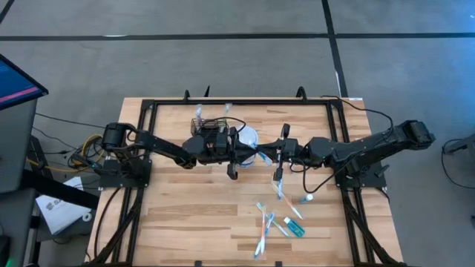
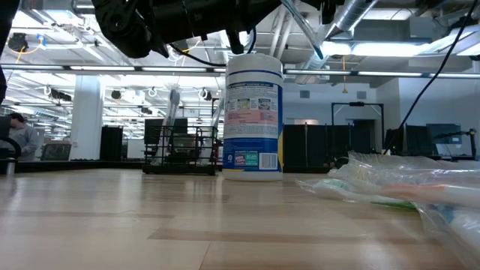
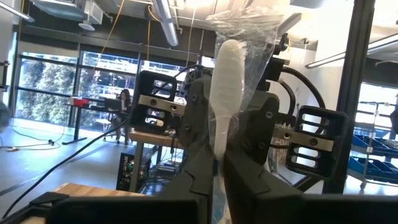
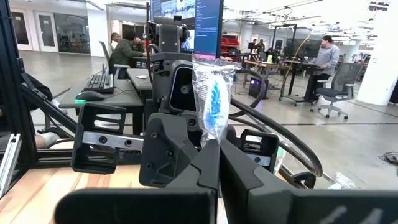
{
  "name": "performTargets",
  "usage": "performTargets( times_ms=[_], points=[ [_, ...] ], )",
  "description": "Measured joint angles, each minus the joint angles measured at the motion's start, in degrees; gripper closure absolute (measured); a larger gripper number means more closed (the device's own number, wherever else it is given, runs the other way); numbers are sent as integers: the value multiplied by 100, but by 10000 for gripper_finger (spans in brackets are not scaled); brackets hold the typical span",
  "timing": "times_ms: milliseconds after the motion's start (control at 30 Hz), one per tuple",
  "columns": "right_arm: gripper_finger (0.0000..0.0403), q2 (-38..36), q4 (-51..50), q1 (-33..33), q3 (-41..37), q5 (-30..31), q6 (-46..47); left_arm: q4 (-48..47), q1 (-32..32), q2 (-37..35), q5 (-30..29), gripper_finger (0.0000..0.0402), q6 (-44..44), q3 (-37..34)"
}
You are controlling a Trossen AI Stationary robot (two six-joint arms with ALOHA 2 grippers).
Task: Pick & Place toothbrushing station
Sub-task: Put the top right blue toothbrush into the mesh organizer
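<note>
The black wire-mesh rack (image 1: pixel 211 127) stands on the table at the far middle, partly under my left arm, with wrapped toothbrushes upright in it; it also shows in the low view (image 2: pixel 180 150). My left gripper (image 1: pixel 236 154) and my right gripper (image 1: pixel 280 154) face each other above the table. Both are shut on one toothbrush in a clear wrapper (image 1: pixel 261 155), held high beside the white tub (image 2: pixel 253 116). The toothbrush shows slanted in the low view (image 2: pixel 304 30). My left gripper pinches the wrapped toothbrush between its two fingers, just below the white back of the head. The head and loose wrapper stick up above the fingertips, clear of the table. My right gripper pinches the clear wrapper between its two fingers just below the blue-bristled head (image 4: pixel 211 134). The head and wrapper stick up above the fingertips, clear of the table.
The white lidded tub (image 1: pixel 249 138) stands between the rack and the grippers. Several wrapped toothbrushes (image 1: pixel 267 222) and a teal tube (image 1: pixel 295 227) lie at the near right; they show as crinkled plastic in the low view (image 2: pixel 390 184). A black frame (image 1: pixel 148 104) edges the table.
</note>
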Motion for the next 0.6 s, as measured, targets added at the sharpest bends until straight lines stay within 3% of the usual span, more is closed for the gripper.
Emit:
performTargets(
  times_ms=[233, 600],
  points=[
    [403, -3, -111, 0, 0, -2, -2, -222, -24, -175, 0, 395, 100, -91],
    [403, -2, -146, 0, -4, 24, 3, -1671, -37, -1557, -124, 395, 130, -598]
  ],
)
